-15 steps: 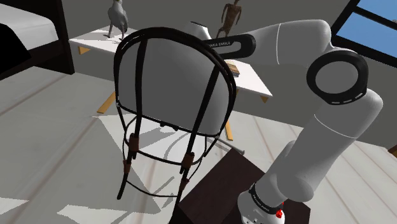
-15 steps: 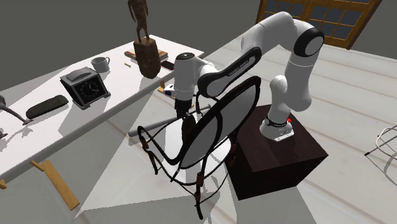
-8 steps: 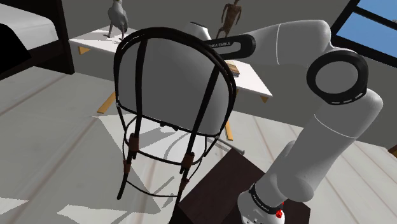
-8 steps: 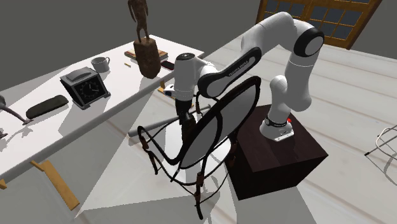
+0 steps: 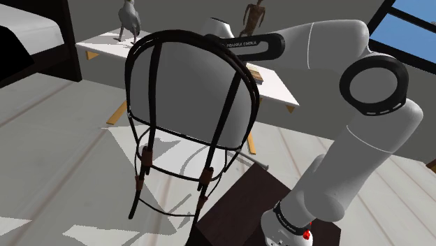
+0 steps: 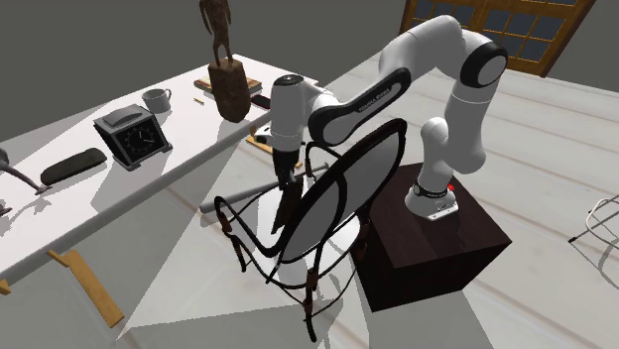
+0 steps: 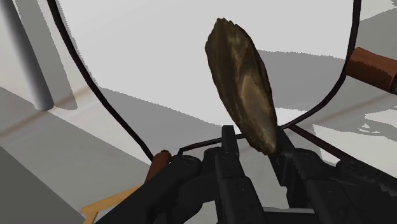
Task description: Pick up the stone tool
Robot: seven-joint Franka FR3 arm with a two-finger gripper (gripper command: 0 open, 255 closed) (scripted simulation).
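Reaching the stone tool [image 7: 242,89] just at its narrow lower tip, with the black fingers [image 7: 230,149] apart and a gap between the left one and the stone. Hanging so above the white seat of the chair [image 6: 327,213], inside the loop of thin black wire frame [image 7: 95,95]. Risking, probably, a slip or a swing: reaching only the tapered end and leaving the broad, heavier part free, so perhaps pivoting under a quick move. Risking also a knock on the wire while lifting out, with the wire running near on both sides. Showing a brown, flat, leaf-shaped body with rough chipped faces and a scalloped edge. Meeting there a smooth, hard finger. Passing brown wrappings [image 7: 374,67] on the wire joints.
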